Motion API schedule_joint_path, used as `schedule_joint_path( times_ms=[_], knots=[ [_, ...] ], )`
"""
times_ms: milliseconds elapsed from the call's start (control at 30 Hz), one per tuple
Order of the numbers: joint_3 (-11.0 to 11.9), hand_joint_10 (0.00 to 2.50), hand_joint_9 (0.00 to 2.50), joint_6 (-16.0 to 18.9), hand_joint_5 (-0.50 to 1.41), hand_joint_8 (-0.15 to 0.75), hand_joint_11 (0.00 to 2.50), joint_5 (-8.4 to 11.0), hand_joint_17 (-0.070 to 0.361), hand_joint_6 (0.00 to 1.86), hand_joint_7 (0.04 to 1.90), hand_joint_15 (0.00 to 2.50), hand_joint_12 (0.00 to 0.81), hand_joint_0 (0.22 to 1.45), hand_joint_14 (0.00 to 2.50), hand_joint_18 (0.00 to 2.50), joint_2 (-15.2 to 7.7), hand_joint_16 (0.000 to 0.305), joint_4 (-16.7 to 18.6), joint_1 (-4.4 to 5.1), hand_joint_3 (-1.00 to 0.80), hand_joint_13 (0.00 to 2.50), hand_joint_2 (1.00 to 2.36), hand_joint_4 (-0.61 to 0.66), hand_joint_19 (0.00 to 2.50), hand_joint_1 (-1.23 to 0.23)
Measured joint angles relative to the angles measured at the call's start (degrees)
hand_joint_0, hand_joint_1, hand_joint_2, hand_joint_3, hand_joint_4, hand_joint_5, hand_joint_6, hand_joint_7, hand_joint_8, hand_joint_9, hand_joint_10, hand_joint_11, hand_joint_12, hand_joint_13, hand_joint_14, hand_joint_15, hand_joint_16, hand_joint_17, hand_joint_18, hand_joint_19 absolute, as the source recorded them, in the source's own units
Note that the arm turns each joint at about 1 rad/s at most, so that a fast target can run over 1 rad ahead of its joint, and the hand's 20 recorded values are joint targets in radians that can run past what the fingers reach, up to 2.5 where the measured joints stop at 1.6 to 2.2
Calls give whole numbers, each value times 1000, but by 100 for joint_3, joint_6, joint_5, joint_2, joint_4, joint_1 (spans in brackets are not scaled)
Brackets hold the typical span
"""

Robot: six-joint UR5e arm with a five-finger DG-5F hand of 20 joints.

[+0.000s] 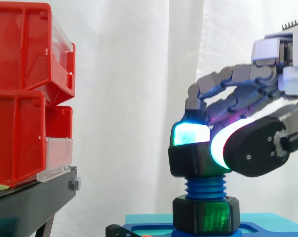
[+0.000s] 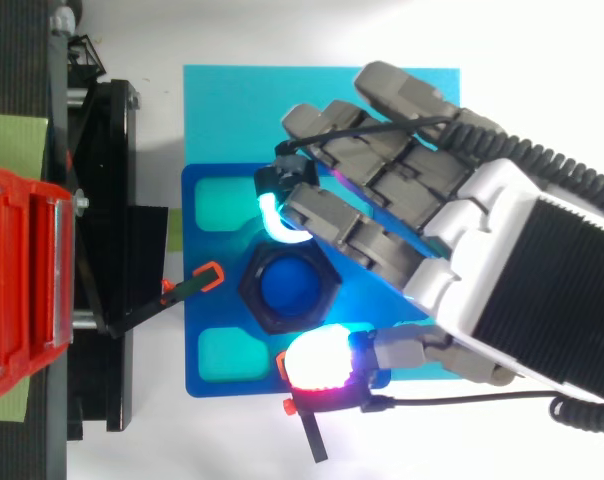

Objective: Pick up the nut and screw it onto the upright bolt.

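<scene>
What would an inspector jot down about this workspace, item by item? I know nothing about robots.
surface: a light blue plate carrying a darker blue fixture.
job's things: the blue bolt stands upright in the fixture; the upper nut sits at its top, and the lower nut sits at its foot.
clutter: two small black pieces with orange tips at the fixture's edges.
hand: the hand comes in from the right of the side view, its curled fingers pinching the upper nut between glowing pads.
cables: coiled black cords at the hand.
surroundings: red bins on a black stand, with a white curtain behind.
</scene>
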Motion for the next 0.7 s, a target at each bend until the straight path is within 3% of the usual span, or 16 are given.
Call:
schedule_joint_path(
  times_ms=[467,700],
  knots=[
    [1,0,570,94,-135,259,0,-63,76,501,1198,0,291,553,0,427,-90,34,97,-20,-500,635,1000,234,34,-582],
    [3,0,500,94,-177,288,0,-62,105,502,979,0,363,421,0,340,-91,47,95,-21,-500,556,1000,271,0,-482]
  ],
)
